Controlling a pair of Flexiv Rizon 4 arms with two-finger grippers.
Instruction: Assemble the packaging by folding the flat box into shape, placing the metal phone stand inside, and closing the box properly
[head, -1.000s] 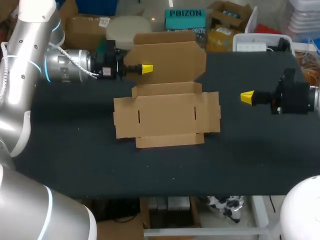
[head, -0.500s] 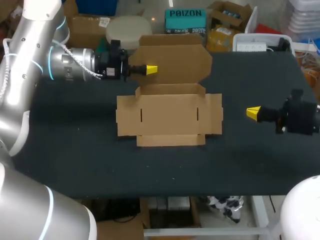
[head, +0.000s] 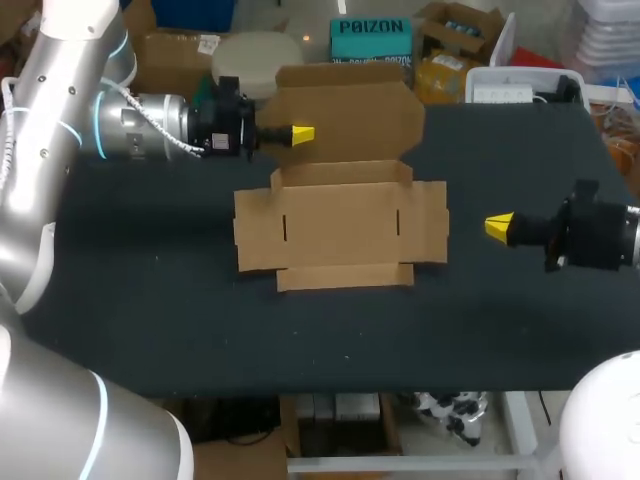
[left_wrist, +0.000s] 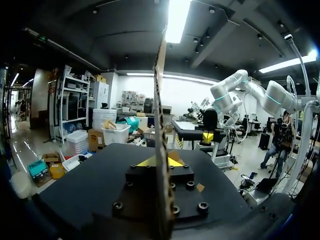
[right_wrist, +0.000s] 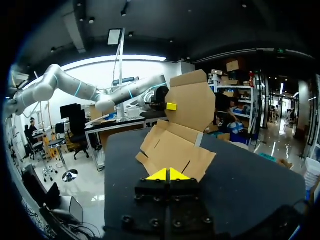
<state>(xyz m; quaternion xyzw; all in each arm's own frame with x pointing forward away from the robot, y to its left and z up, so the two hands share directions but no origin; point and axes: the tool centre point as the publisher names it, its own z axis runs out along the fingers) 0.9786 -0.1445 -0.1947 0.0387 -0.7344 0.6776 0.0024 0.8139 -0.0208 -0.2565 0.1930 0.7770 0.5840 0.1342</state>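
Flat box (head: 340, 225) held above table (head: 150, 300), carried slightly toward right tool (head: 497, 227) by left tool (head: 300, 133) pinching raised lid flap (head: 345, 110); right tool, tips pressed together, empty, beside box. Folding barely begun.

Box shifted, right claw pulled away
The left claw (head: 302, 132) carried the raised lid flap (head: 350, 110) slightly rightward, the box (head: 340, 235) hanging from it above the table; the right claw (head: 498, 227) moved toward the worktop's (head: 150, 300) near edge.
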